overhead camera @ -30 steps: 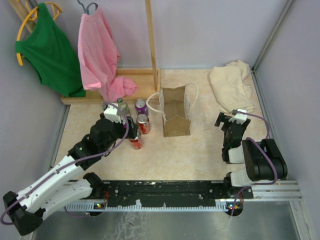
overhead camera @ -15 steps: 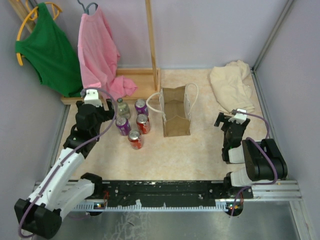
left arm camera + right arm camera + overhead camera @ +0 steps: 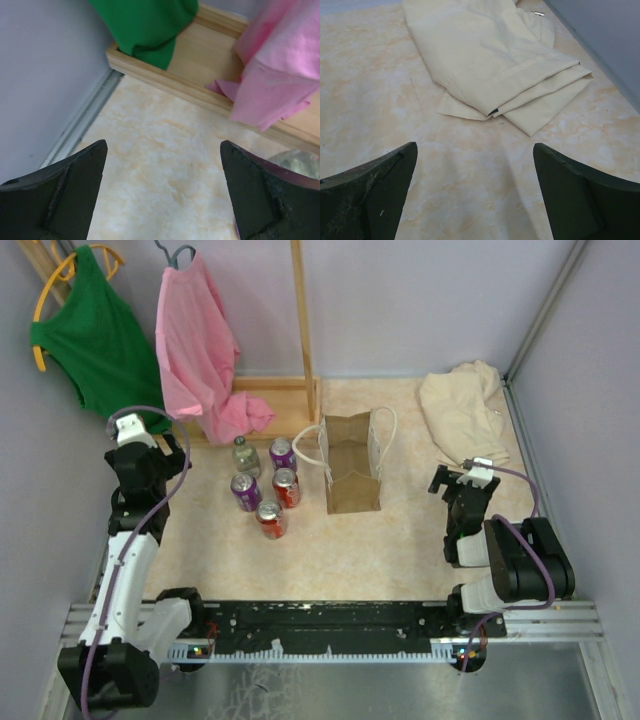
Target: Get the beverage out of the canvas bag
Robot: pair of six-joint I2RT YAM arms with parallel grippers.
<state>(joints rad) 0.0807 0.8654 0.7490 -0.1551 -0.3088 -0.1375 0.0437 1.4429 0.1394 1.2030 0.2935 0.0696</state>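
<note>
The tan canvas bag with white rope handles stands open at the table's middle; no can shows inside it. Left of it stand two purple cans, two red cans and a small clear bottle. My left gripper is open and empty near the left wall, well left of the cans; its wrist view shows bare table between the fingertips and the bottle's edge. My right gripper is open and empty, right of the bag, over bare table.
A wooden rack base with a pink shirt and a green shirt stands at the back left. A pale beige cloth heap lies at the back right, just ahead of my right gripper. Walls close in on the left and right.
My left arm has swung left and back, from over the cans to the left wall. The purple can it covered now stands in plain sight. The right arm has not moved.
</note>
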